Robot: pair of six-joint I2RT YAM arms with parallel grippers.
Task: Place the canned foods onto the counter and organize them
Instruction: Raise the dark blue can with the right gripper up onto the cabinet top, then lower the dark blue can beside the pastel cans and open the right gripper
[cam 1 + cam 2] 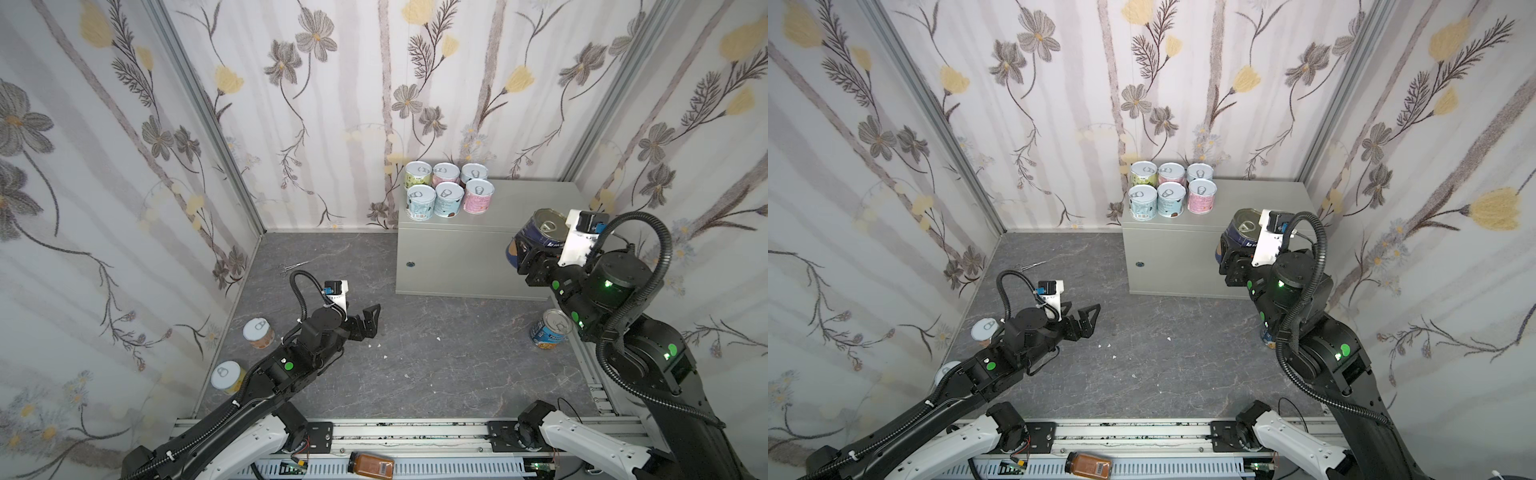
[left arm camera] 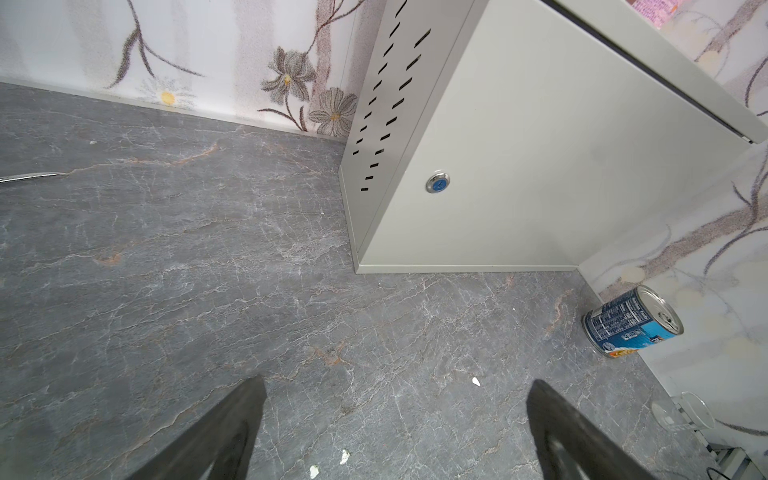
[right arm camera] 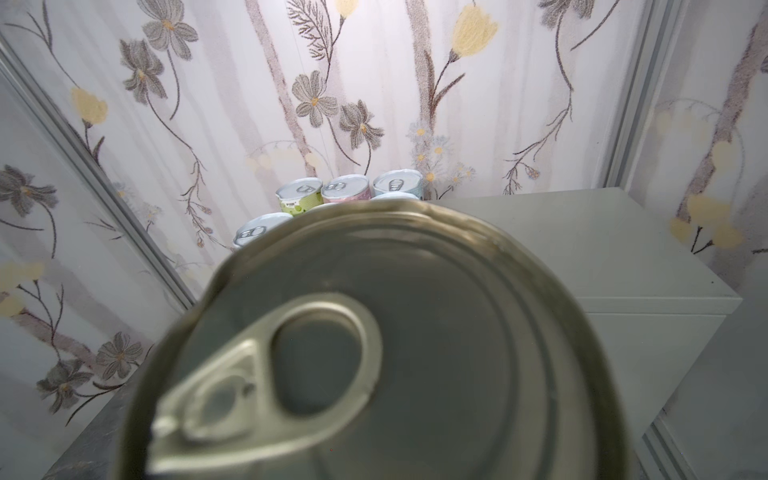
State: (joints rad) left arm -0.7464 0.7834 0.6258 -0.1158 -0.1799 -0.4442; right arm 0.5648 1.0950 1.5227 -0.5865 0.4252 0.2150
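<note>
1. The right hand is clamped around a tall dark-labelled can, which it holds tilted in the air by the front right part of the table.
2. In the right wrist view, that can's silver pull-tab lid fills most of the picture.
3. Six short cans stand on the table's back left corner in two rows of three, touching or nearly so, well apart from the held can.
4. The left hand hovers over the floor with its fingers spread wide and nothing between them.
5. A blue-labelled can sits on the floor near the table's front right corner, just beside the right arm.
6. Two short cans stand on the floor by the left wall, next to the left arm.
</note>
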